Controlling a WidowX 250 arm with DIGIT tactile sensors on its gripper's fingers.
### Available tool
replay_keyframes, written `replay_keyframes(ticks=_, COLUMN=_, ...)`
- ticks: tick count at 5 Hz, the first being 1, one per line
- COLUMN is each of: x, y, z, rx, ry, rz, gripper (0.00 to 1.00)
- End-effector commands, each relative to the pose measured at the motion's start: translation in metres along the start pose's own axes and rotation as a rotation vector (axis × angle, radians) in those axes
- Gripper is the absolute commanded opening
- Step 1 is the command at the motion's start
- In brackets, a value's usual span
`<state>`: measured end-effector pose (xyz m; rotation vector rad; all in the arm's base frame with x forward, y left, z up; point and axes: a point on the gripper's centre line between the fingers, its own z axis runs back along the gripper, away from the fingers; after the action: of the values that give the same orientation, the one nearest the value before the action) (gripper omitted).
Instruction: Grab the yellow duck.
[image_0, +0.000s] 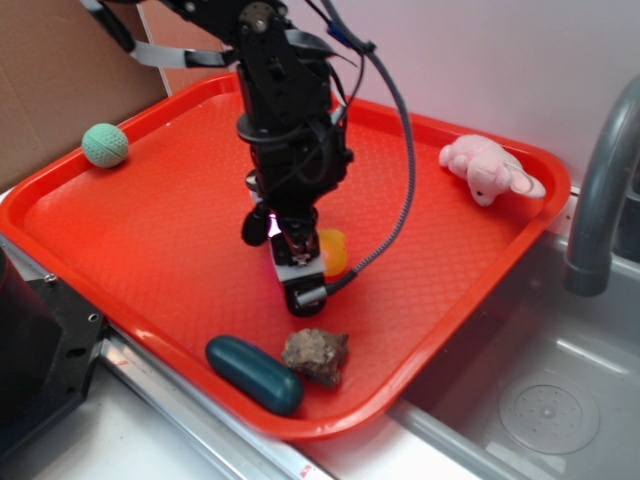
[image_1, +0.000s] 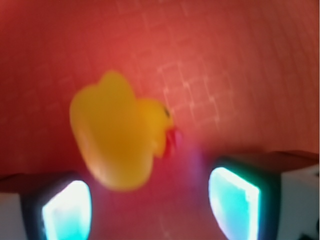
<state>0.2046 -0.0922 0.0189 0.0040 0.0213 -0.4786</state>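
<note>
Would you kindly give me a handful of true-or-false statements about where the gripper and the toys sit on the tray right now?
1. The gripper is open, and the yellow duck is not yet clamped. True.
2. The green ball lies beside the duck in the middle of the red tray. False: it sits near the tray's far left corner, well apart from the duck.
3. The pink plush animal lies near the tray's far right corner. True.
4. The dark teal capsule-shaped object and the brown rock lie at the tray's far edge. False: both lie near the front edge, side by side.
5. The duck lies outside the tray, in the sink. False: it rests on the tray, by the gripper.
</note>
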Motion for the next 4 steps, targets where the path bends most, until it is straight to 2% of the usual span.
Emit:
replay_keyframes(ticks=1, x=0.022, y=-0.019, z=-0.004, rx=0.008, ry=-0.026, rz=-0.016, gripper=1.0)
replay_keyframes(ticks=2, x=0.023, y=-0.018, z=-0.001, rx=0.018, ry=-0.029, rz=-0.016, gripper=0.28)
replay_keyframes(ticks=3, x=0.017, y=-0.018, z=0.005, rx=0.008, ry=-0.053, rz=-0.012, gripper=0.0)
replay_keyframes(ticks=4, x=0.015, y=-0.018, z=0.009, rx=0.012, ry=-0.061, rz=-0.018, gripper=0.0)
